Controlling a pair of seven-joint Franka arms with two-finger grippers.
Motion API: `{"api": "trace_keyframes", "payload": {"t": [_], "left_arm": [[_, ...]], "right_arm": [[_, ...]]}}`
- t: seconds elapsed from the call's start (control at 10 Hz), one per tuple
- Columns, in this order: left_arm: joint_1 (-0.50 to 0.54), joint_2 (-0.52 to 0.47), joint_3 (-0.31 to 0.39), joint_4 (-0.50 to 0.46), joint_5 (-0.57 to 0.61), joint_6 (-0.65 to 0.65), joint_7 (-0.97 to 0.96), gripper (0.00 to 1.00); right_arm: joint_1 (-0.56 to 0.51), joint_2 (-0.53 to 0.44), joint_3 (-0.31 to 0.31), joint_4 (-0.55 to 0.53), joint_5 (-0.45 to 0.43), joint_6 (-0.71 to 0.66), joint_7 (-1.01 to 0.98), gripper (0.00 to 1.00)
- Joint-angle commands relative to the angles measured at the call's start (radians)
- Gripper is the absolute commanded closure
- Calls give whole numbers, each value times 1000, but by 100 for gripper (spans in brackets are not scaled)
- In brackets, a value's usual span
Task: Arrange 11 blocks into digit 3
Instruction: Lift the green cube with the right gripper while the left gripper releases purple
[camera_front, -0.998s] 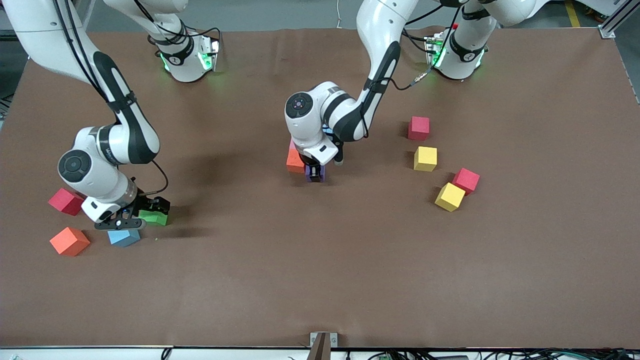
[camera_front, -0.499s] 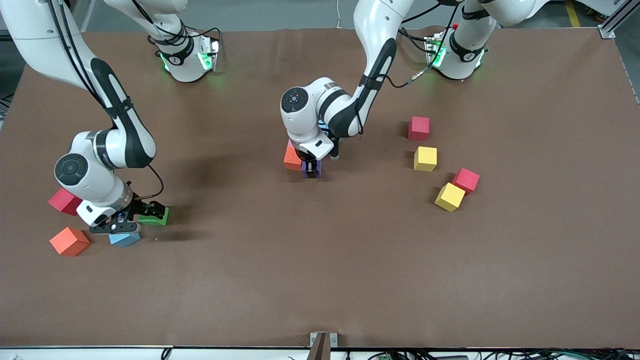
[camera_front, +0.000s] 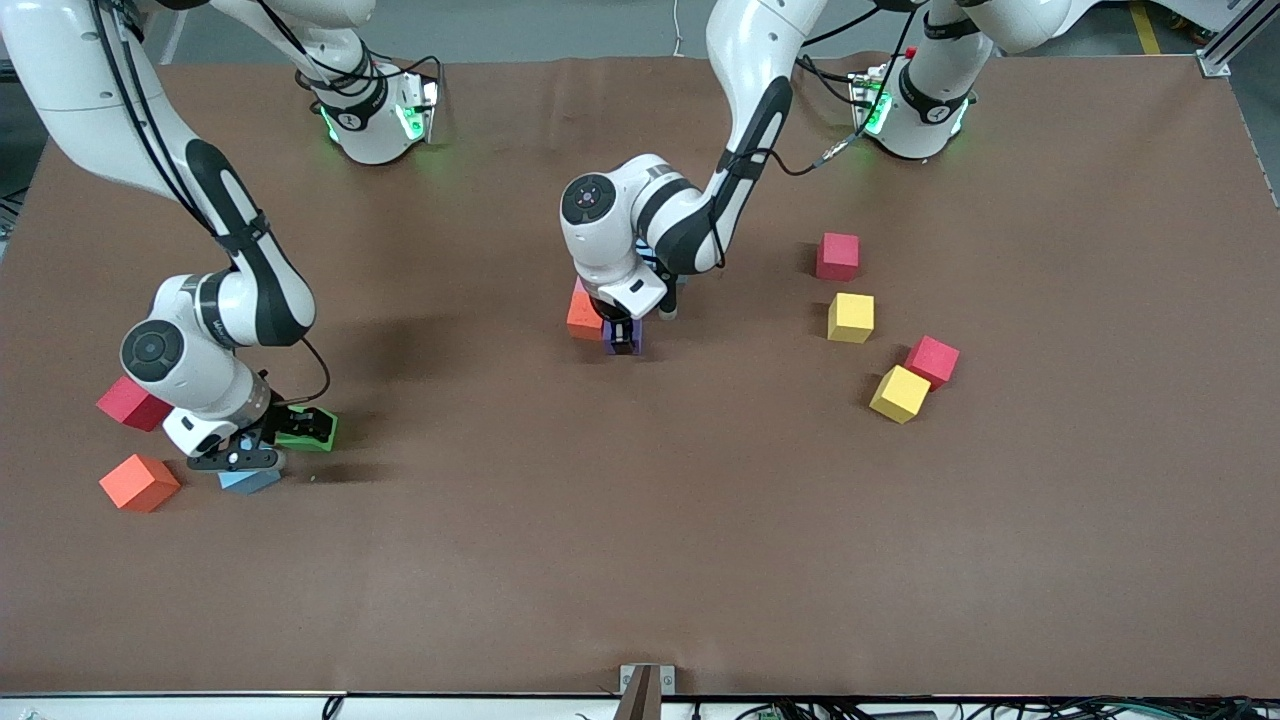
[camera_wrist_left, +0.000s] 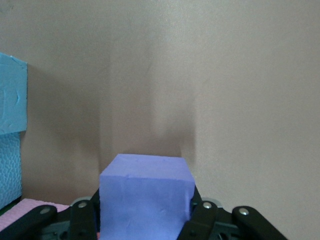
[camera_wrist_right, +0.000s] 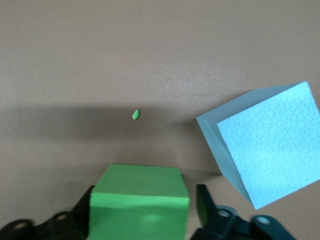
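Both grippers low on the brown surface (camera_front: 700, 520), each at a foam cube.
Left gripper (camera_front: 624, 342) fingers clamp the matte purple block (camera_wrist_left: 146, 197), beside an orange block (camera_front: 583, 312) mid-surface. Right gripper (camera_front: 262, 445) fingers flank the green block (camera_wrist_right: 140, 207), grip uncertain; a pebbled light-blue block (camera_wrist_right: 267, 150) sits just beside it.

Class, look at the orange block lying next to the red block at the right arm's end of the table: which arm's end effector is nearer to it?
Right. The right end effector sits at the green block, close by that orange block; the left end effector grips the purple block mid-table.
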Motion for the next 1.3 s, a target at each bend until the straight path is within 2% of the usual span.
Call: {"api": "trace_keyframes", "payload": {"t": [0.0,0.1,0.2,0.3,0.6,0.9,1.2], "left_arm": [[-3,0,1,-5,16,1,-1,27],[-3,0,1,-5,15,-2,-1,8],[-3,-6,1,-5,15,-4,-3,0],[-3,-12,1,-5,16,-7,-3,0],[2,-73,3,-5,22,-111,37,0],[34,-170,11,-17,24,-220,114,0],[138,-293,11,-162,62,-214,271,0]], "right_arm": [[-5,0,17,5,-22,-34,35,100],[7,-9,21,12,-22,-85,74,100],[23,-32,24,27,-16,-128,92,100],[42,-65,27,43,-11,-186,114,100],[154,-84,29,147,32,-358,227,100],[295,-95,26,173,139,-360,313,100],[438,-90,26,193,142,-338,471,100]]}}
